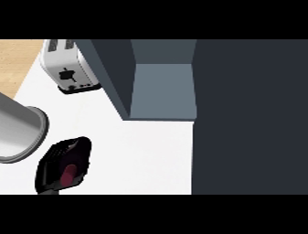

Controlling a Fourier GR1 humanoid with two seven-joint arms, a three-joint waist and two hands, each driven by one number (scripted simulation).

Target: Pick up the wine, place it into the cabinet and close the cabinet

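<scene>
The dark cabinet (261, 114) fills the right side of the head view, a slate-blue mass whose open compartment (164, 91) shows a paler grey-blue floor and side wall near the upper middle. Beside it spreads the white counter (136, 151), with a strip of light wood surface (4, 59) at the upper left. A grey object stands at the left edge as a broad cylinder ending in a flared rim. A silver toaster (67, 66) stands on the counter at the top, just left of the cabinet's open side, its black lever and knobs facing down the view.

The left hand (54, 160) is black and sits low on the counter below the cylinder, its fingers curled round the wine (69, 173). Only a small dark-red patch of the wine shows, rounded and reddish-maroon, framed by the black fingers; its shape and length are hidden by the hand. It lies inside the grasp, at the hand's lower right part, well apart from the cabinet's open compartment and below the toaster.
</scene>
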